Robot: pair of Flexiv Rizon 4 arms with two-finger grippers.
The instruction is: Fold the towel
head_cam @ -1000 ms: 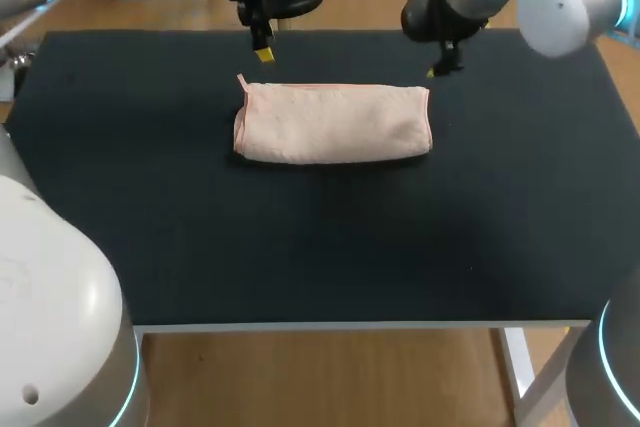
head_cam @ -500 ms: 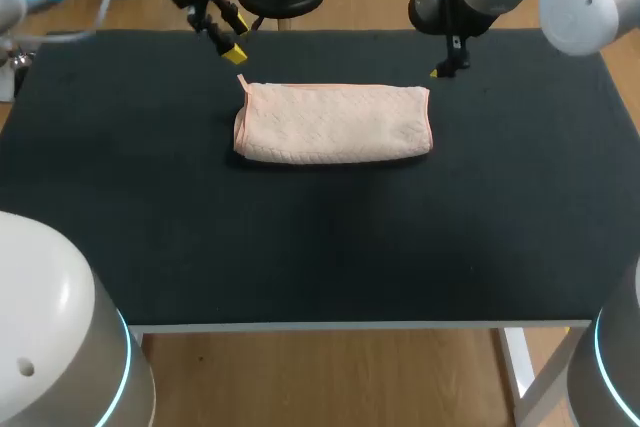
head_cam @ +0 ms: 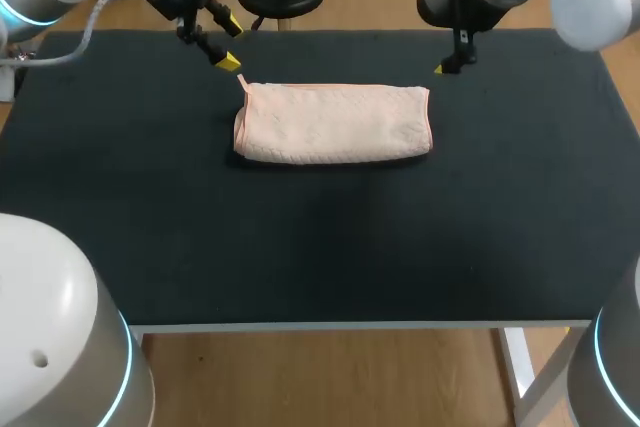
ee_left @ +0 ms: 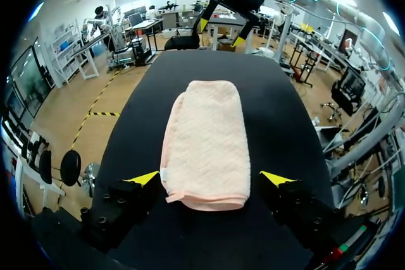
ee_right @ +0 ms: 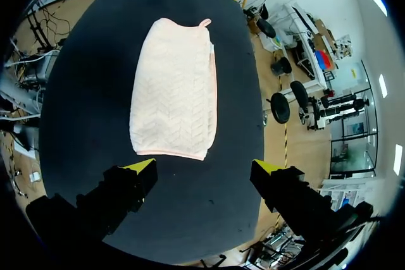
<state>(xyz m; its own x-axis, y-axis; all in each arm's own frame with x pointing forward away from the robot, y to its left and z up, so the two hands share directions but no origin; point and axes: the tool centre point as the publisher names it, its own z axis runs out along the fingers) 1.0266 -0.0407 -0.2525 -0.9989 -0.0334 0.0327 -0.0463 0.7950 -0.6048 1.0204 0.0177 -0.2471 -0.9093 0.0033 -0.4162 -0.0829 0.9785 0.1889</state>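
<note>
A pink towel (head_cam: 333, 123) lies folded into a long, flat bundle on the black table (head_cam: 320, 247), toward the back. A small loop sticks out at its back left corner. My left gripper (head_cam: 229, 41) hovers open just behind and left of that corner, touching nothing. In the left wrist view the towel (ee_left: 205, 140) stretches away ahead of the open left gripper (ee_left: 211, 178). My right gripper (head_cam: 447, 65) hangs open behind the towel's back right corner. The right wrist view has the towel (ee_right: 176, 90) ahead of the right gripper (ee_right: 202, 167), whose fingers stand wide apart.
Bare black tabletop runs all around the towel, widest toward the front edge (head_cam: 320, 325). Nothing else lies on the table.
My left gripper has swung left and up near the towel's back left corner, its fingers spreading wider. The right gripper has lifted slightly and opened wider. The towel has not moved.
</note>
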